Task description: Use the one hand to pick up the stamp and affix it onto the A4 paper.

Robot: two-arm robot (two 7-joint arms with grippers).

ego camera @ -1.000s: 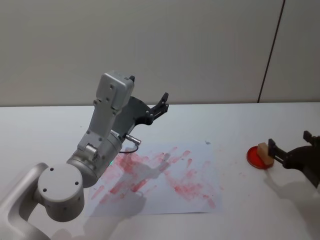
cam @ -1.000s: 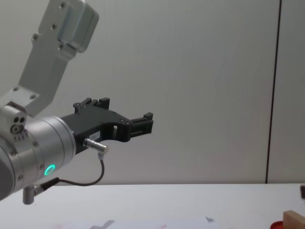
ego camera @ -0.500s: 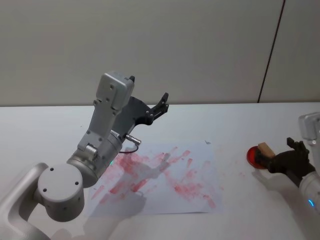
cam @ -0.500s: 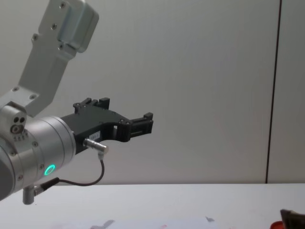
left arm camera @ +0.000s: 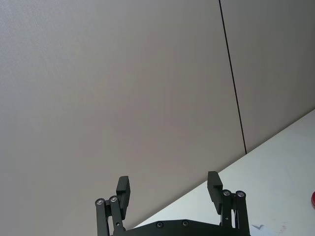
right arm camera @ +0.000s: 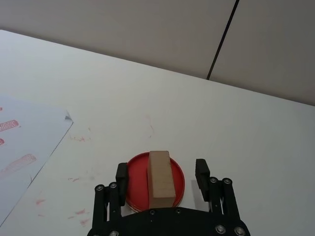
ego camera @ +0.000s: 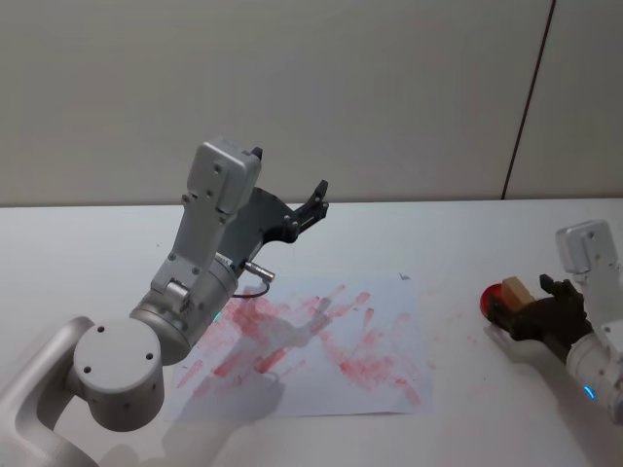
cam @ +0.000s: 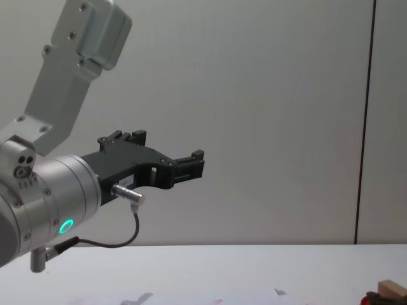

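Re-aimed since a second ago: right gripper (right arm camera: 162, 170) now squared behind stamp (right arm camera: 160, 181) on red pad (right arm camera: 137, 183), near surface's right edge, jaws spread astride it. Ready to pinch. Left gripper (left arm camera: 168, 189) parked aloft, jaws spread.

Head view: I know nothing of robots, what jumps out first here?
The A4 paper, smeared with pinkish-red ink, lies in the middle. Above its left side a big silver arm holds the left gripper raised and open. At the right, the open right gripper straddles the stamp, a wooden block on a red round pad.
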